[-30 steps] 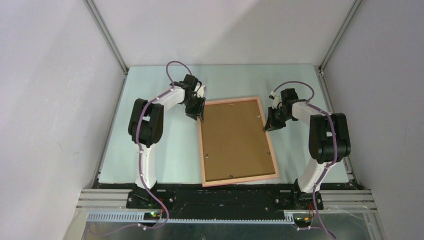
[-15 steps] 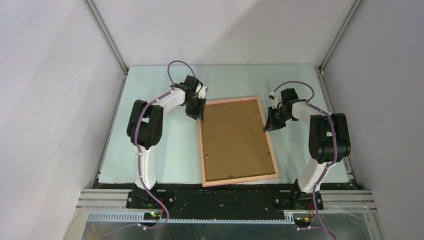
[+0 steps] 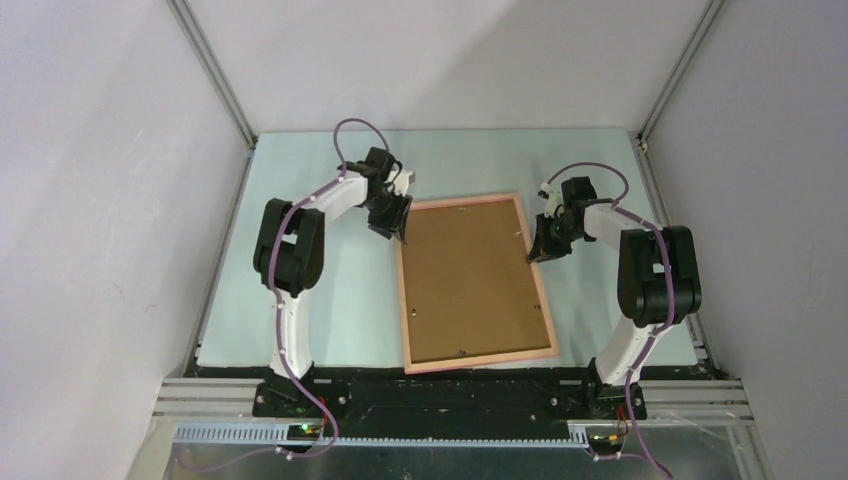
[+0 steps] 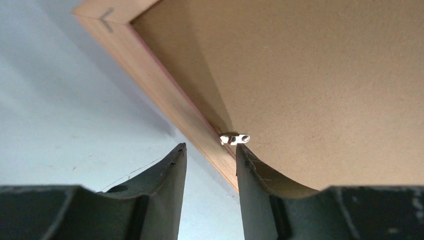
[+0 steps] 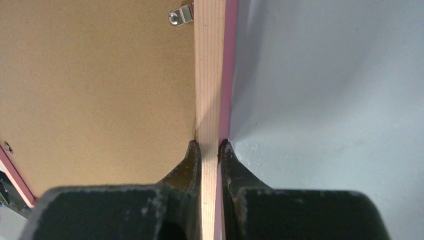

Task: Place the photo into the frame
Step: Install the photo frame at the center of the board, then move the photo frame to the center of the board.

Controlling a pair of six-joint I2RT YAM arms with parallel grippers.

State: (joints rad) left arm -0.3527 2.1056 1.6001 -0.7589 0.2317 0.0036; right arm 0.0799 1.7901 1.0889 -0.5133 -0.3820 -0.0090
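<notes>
Frame [image 5: 210, 75] face-down, right gripper [image 5: 210, 146] clamping it

1 salmon-pink frame [image 3: 547, 310] is lying on 1 table [image 3: 330, 300], holding 1 brown backing board [image 3: 470, 280]. 2 arms are reaching in, left arm [image 3: 290, 250] and right arm [image 3: 655, 270], carrying 2 grippers: left gripper [image 3: 397, 230], right gripper [image 3: 543, 250]. Left wrist view is showing 1 metal tab [image 4: 235, 138], right wrist view 2.

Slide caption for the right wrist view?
Right gripper clamped on the frame edge, brown backing board and a metal tab beside it, pale table opposite.
</notes>
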